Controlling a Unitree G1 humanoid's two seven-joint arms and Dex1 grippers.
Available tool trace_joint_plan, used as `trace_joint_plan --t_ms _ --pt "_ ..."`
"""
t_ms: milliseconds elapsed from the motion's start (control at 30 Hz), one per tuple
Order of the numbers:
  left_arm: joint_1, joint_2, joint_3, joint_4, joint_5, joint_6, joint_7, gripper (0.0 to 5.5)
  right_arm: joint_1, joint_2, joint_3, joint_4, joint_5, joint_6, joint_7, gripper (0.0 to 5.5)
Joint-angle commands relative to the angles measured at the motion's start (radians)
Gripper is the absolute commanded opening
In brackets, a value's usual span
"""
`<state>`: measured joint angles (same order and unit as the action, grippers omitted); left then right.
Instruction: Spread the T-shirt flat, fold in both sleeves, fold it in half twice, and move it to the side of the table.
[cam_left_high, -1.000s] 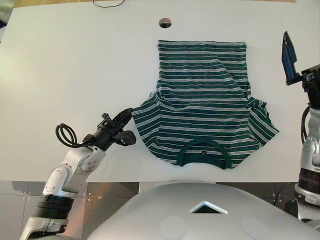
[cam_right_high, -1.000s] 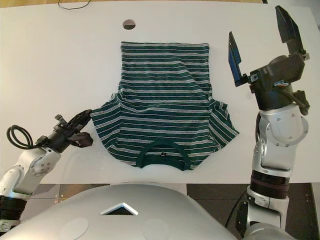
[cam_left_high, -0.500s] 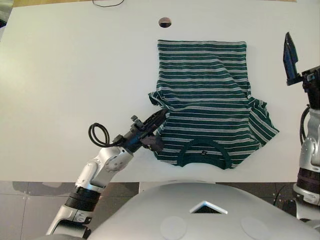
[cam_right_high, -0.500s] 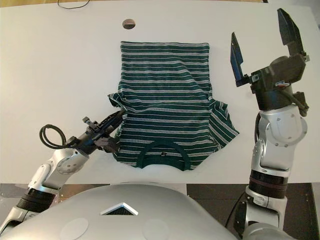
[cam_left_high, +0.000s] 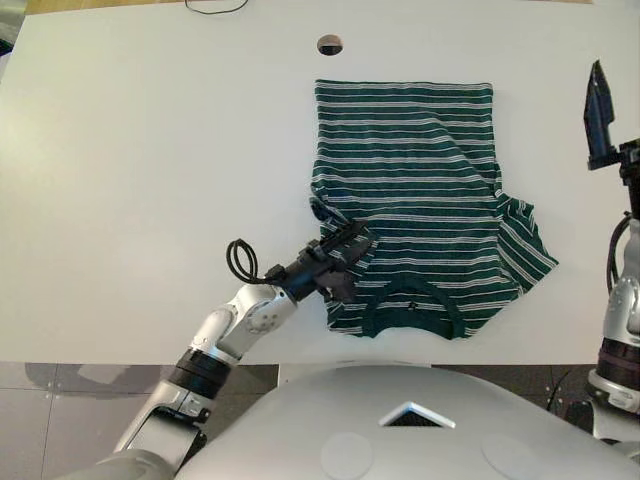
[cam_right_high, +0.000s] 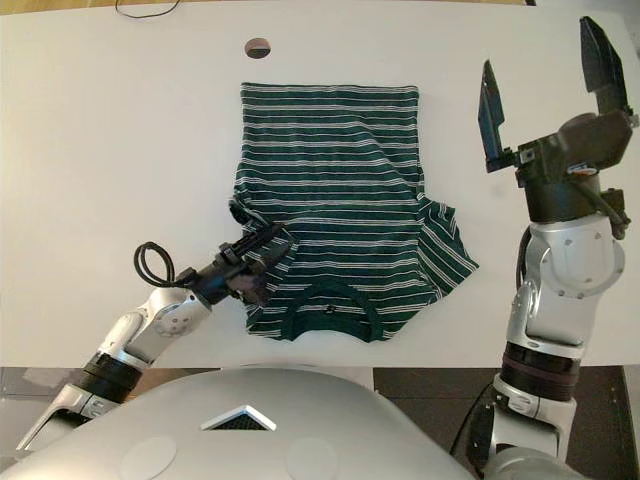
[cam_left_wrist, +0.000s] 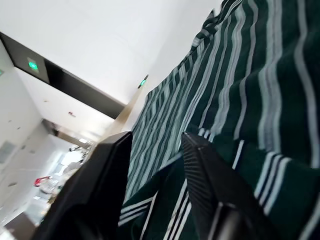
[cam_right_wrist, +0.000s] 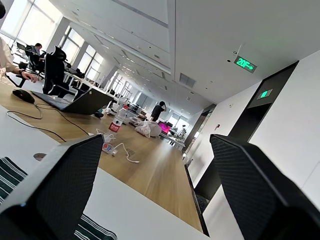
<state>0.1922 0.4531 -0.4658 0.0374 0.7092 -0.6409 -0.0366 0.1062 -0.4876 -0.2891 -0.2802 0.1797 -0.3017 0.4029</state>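
A white table (cam_left_high: 120, 150) is seen from above, with a black cable (cam_left_high: 215, 8) at its far edge and a round hole (cam_left_high: 329, 45) just beyond the far left corner of the garment. The left gripper (cam_left_high: 352, 240) is laid low over the left side of the dark green, white-striped T-shirt (cam_left_high: 410, 150). Its fingers (cam_left_wrist: 200, 170) are set narrowly, and a fold of striped fabric is pinched between them. The left sleeve (cam_left_high: 335, 215) is drawn in over the body, leaving the left edge nearly straight. The T-shirt is spread right of the table's centre, with the collar (cam_left_high: 405, 300) near the robot's edge and the hem (cam_left_high: 403, 88) farthest away. The right sleeve (cam_left_high: 525, 240) is spread out to the side, unfolded and somewhat wrinkled. The right gripper (cam_right_high: 540, 75) is held raised to the right of the T-shirt and apart from it, its two fingers spread wide and nothing held between them.
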Motion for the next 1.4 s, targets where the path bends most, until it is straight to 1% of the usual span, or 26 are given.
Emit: trace_joint_plan --t_ms 33,133,267,400,467,533,733,833,900,1167,1300,1400 --pt "0.029 0.013 0.062 -0.038 -0.061 0.013 0.018 2.38 0.076 -0.112 -0.098 0.028 -0.133 -0.008 0.01 3.93" --pt "0.013 0.0 0.143 -0.102 -0.114 0.007 0.061 2.38 0.229 -0.233 -0.205 0.09 -0.322 -0.099 0.034 3.93" --pt "0.006 -0.002 0.209 -0.143 -0.111 0.005 0.095 2.38 0.391 -0.288 -0.256 0.125 -0.402 -0.171 0.076 3.93" --pt "0.045 0.009 0.259 -0.237 -0.162 -0.01 0.085 2.38 0.586 -0.355 -0.237 0.234 -0.611 -0.257 0.085 3.93" --pt "0.05 0.003 0.305 -0.294 -0.227 -0.004 0.082 2.38 0.712 -0.351 -0.213 0.22 -0.708 -0.261 0.106 3.93" --pt "0.035 -0.005 0.347 -0.3 -0.266 0.01 0.086 2.38 0.771 -0.323 -0.18 0.145 -0.761 -0.254 0.111 3.93" --pt "0.0 -0.015 0.396 -0.243 -0.265 0.019 0.085 2.38 0.76 -0.273 -0.073 0.017 -0.867 -0.203 0.065 3.93" --pt "-0.004 -0.014 0.417 -0.233 -0.279 0.022 0.077 2.38 0.681 -0.242 0.033 0.025 -0.937 -0.171 0.019 3.93" --pt "-0.009 -0.015 0.417 -0.224 -0.282 0.018 0.071 2.38 0.63 -0.226 0.076 0.045 -0.981 -0.144 -0.025 3.93" --pt "0.002 -0.018 0.417 -0.221 -0.288 0.015 0.054 2.38 0.597 -0.248 0.123 0.089 -1.008 -0.089 -0.112 3.93" --pt "0.013 -0.019 0.423 -0.225 -0.295 0.015 0.045 2.38 0.618 -0.278 0.09 0.095 -0.998 -0.071 -0.125 3.93" --pt "0.018 -0.026 0.417 -0.227 -0.294 0.016 0.043 2.38 0.613 -0.293 0.097 0.105 -0.995 -0.07 -0.136 3.93"
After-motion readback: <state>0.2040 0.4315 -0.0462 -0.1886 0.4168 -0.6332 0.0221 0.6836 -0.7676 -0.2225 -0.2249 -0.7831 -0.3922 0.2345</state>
